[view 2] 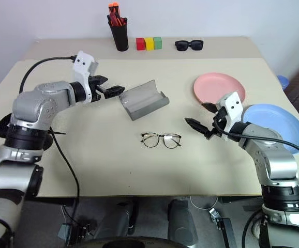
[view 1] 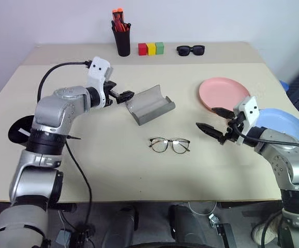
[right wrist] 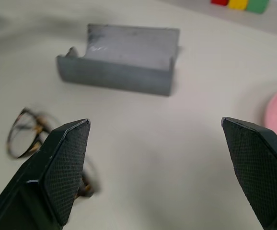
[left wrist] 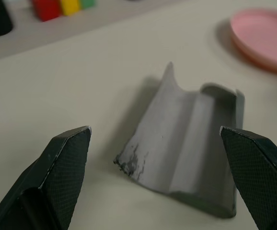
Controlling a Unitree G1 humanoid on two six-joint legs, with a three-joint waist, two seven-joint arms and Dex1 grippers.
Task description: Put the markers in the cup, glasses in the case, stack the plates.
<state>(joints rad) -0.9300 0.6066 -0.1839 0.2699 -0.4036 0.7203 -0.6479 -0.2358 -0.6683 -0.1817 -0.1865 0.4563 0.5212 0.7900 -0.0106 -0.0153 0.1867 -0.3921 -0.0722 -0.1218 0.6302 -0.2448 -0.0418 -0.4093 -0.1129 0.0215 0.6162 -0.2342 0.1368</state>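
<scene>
The grey case (view 1: 150, 106) lies open in the middle of the table, its hollow facing up. My left gripper (view 1: 121, 89) hovers open just left of it, pointing at its near end (left wrist: 191, 153). The wire-rimmed glasses (view 1: 169, 145) lie flat in front of the case. My right gripper (view 1: 205, 117) is open to the right of the glasses, a little above the table, facing the glasses (right wrist: 28, 139) and the case (right wrist: 124, 62). The pink plate (view 1: 223, 94) and the blue plate (view 1: 286, 129) lie side by side at the right. The black cup (view 1: 18, 129) is partly hidden behind my left arm. A white marker shows in its mouth.
At the back stand a black pen holder with orange-tipped pens (view 1: 121, 37), red, yellow and green blocks (view 1: 151, 49), and black sunglasses (view 1: 191, 50). The blue plate lies close to the table's right edge.
</scene>
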